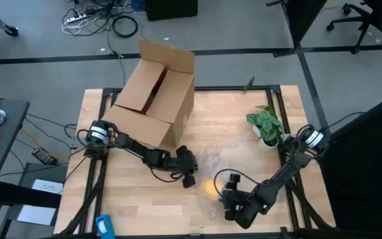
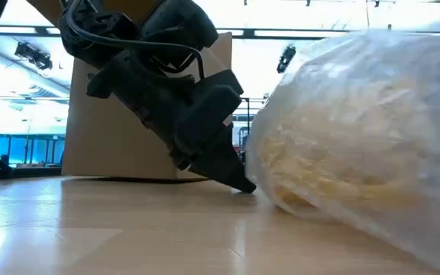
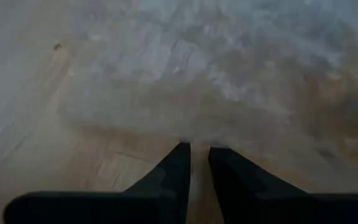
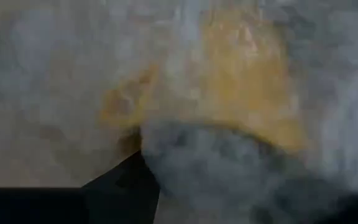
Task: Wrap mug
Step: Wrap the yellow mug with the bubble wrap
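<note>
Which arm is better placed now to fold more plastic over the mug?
Probably the right. Its pincer sits right beside the mug, against the plastic sheet covering it. The left pincer rests low at the sheet's edge, fingers nearly together.

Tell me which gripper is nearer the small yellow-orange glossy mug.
The right gripper, right beside the small yellow-orange glossy mug under its clear plastic sheet. The left gripper sits slightly farther off, at the sheet's edge.

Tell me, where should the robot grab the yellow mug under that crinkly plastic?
Probably around the body, through the plastic sheet, since the mug is covered and no handle shows. Coming from the right gripper's side looks best, as it is already next to the mug. The left gripper is low at the table by the sheet's other edge, fingers nearly together.
</note>
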Controlling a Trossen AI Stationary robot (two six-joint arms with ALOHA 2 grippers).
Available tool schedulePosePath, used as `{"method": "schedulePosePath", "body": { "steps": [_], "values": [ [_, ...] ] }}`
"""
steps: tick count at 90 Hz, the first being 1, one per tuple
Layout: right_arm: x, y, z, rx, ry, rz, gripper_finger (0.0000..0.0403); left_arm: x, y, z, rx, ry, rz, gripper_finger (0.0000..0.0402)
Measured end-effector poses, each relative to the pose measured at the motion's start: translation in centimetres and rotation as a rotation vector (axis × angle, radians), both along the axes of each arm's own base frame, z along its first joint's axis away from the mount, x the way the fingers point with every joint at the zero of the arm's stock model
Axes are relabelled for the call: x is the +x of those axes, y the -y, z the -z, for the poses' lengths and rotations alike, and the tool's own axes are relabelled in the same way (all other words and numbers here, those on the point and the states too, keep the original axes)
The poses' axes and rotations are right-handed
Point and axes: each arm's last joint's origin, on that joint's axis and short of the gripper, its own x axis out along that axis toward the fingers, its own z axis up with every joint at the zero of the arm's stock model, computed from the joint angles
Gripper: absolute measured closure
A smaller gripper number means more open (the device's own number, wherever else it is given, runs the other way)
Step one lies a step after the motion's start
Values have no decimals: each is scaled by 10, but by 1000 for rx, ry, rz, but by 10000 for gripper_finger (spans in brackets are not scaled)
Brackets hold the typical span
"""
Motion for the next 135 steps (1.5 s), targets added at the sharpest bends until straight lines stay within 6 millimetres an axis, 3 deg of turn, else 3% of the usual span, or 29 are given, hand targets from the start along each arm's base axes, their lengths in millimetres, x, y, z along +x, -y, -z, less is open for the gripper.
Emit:
{"method": "schedulePosePath", "body": {
  "steps": [37,65,85,109,118,128,135],
  "values": [
    [-24,-15,-21,115,-38,-92,208,0,0,0,-1,4,2,353],
    [-30,-15,-26,151,-84,-102,167,0,0,0,-10,7,-3,353],
    [-45,-10,-47,243,-140,-84,157,0,1,0,-16,5,1,353],
    [-66,-8,-71,288,-130,-104,159,0,1,0,-23,5,-4,353],
    [-73,-7,-85,291,-31,-90,168,0,1,-1,-23,5,-4,353],
    [-73,-8,-94,275,74,-78,190,0,1,-1,-23,5,-4,353],
    [-65,-11,-89,257,97,-95,223,0,1,-1,-25,5,-2,353]
  ]
}}
